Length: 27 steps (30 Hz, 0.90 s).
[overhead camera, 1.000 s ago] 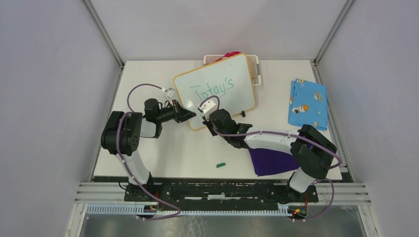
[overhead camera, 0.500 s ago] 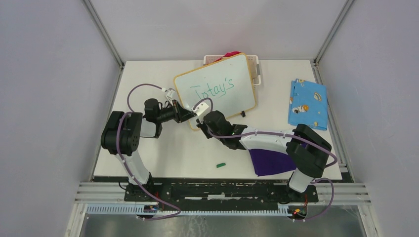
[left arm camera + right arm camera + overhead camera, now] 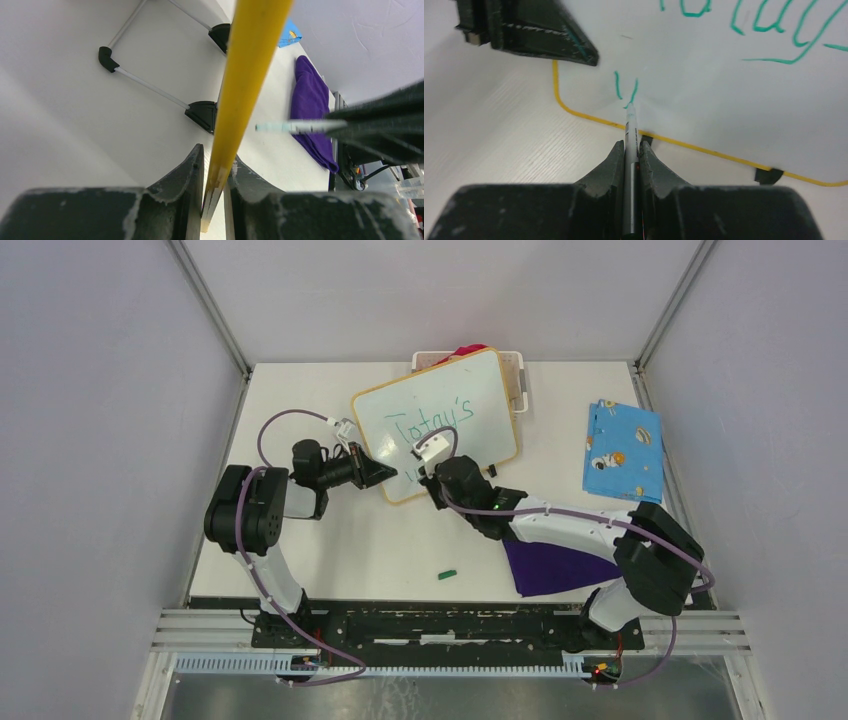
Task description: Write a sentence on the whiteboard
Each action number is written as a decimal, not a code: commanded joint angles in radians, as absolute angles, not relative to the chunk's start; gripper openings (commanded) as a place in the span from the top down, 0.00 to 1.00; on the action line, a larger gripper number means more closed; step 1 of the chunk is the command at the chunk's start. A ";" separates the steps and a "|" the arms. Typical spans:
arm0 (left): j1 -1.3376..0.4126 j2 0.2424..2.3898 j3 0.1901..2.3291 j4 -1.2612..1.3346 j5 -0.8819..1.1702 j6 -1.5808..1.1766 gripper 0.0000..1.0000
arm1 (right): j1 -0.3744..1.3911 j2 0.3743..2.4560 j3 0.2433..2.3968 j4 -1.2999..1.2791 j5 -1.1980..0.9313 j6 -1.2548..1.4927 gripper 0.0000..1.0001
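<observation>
Since half a second ago my right arm has swung to the right, and my right pincer (image 3: 631, 150) now stands over the lower left part of the whiteboard (image 3: 480, 440). There, 2 short green strokes, like the start of a letter, are new on the second line. My left arm has not moved.

My right pincer is closed on a thin marker (image 3: 631, 130), which points away from me between the 2 fingers. Its tip touches the board at the lower end of the fresh strokes.

My left pincer (image 3: 214, 160) is clamped on the yellow frame at the board's near left corner, 1 finger on each face.

The whiteboard stands tilted in the middle of the far half of the table (image 3: 340, 540), and its far corner overlaps a white basket (image 3: 518, 375) in the top view. The sentence (image 3: 432, 418) so far is 1 green word, about "Totay's", plus the new strokes below it.

A blue patterned cloth (image 3: 623, 448) lies to the right, well apart from the board. A purple cloth (image 3: 550, 565) lies under my right arm, and a small green piece (image 3: 447, 573) lies near the front edge.
</observation>
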<state>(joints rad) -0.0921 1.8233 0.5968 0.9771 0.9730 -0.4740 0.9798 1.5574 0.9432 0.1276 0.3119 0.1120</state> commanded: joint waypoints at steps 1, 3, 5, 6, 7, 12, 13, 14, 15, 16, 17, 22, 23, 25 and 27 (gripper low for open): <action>-0.101 1.840 0.612 0.917 0.897 -0.425 0.75 | 0.915 1.515 0.944 0.178 0.329 0.126 1.00; -0.101 1.839 0.612 0.917 0.897 -0.425 0.75 | 0.904 1.522 0.961 0.176 0.323 0.119 1.00; -0.102 1.839 0.612 0.916 0.898 -0.424 0.75 | 0.898 1.536 0.981 0.173 0.313 0.115 1.00; -0.102 1.839 0.612 0.915 0.899 -0.423 0.75 | 0.897 1.544 0.993 0.173 0.311 0.114 1.00; -0.101 1.840 0.613 0.915 0.899 -0.424 0.75 | 0.897 1.550 1.000 0.173 0.305 0.112 1.00; -0.101 1.840 0.615 0.911 0.899 -0.422 0.75 | 0.897 1.577 1.035 0.173 0.290 0.112 1.00; -0.101 1.841 0.616 0.911 0.899 -0.422 0.75 | 0.897 1.579 1.038 0.173 0.289 0.112 1.00; -0.101 1.842 0.617 0.909 0.899 -0.422 0.75 | 0.897 1.581 1.041 0.172 0.287 0.112 1.00; -0.101 1.842 0.617 0.909 0.900 -0.422 0.75 | 0.898 1.585 1.043 0.171 0.286 0.113 1.00; -0.101 1.842 0.618 0.909 0.900 -0.422 0.75 | 0.897 1.588 1.045 0.170 0.286 0.114 1.00; -0.102 1.842 0.618 0.908 0.899 -0.422 0.75 | 0.897 1.589 1.043 0.169 0.284 0.115 1.00; -0.101 1.842 0.617 0.907 0.899 -0.421 0.75 | 0.897 1.596 1.027 0.169 0.278 0.121 1.00; -0.101 1.841 0.617 0.907 0.899 -0.423 0.75 | 0.897 1.598 1.023 0.167 0.277 0.124 1.00; -0.102 1.842 0.617 0.907 0.900 -0.422 0.75 | 0.898 1.602 1.017 0.166 0.277 0.126 1.00; -0.102 1.842 0.617 0.907 0.900 -0.422 0.75 | 0.897 1.606 1.015 0.166 0.276 0.130 1.00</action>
<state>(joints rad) -0.0921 1.8233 0.6014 0.9668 0.9756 -0.4740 0.8948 1.5990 0.9989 0.1410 0.2852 0.1127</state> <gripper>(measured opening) 0.253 0.174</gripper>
